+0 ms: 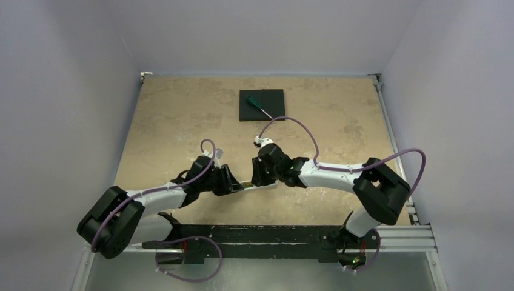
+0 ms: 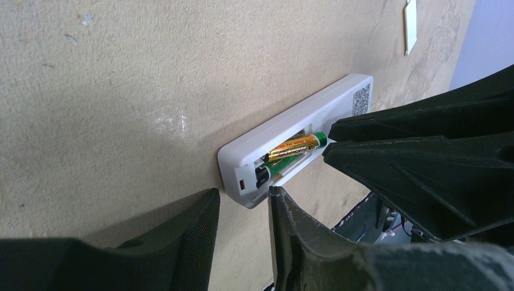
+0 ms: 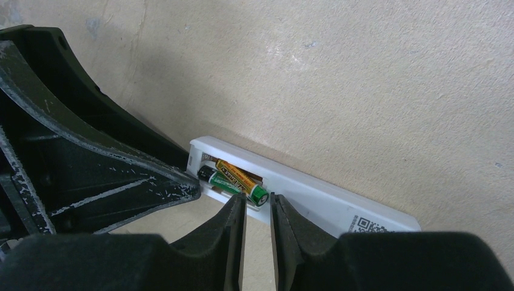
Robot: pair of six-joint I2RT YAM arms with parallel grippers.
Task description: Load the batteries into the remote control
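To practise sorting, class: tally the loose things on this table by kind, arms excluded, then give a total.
Batteries: 2
Remote control: 1
Screwdriver: 1
Black pad: 1
White cover strip: 1
Total: 6

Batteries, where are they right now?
In both wrist views one battery lies tilted across the other, its green end raised out of the open compartment at one end of the remote control, which lies on the table between the left gripper and the right gripper.
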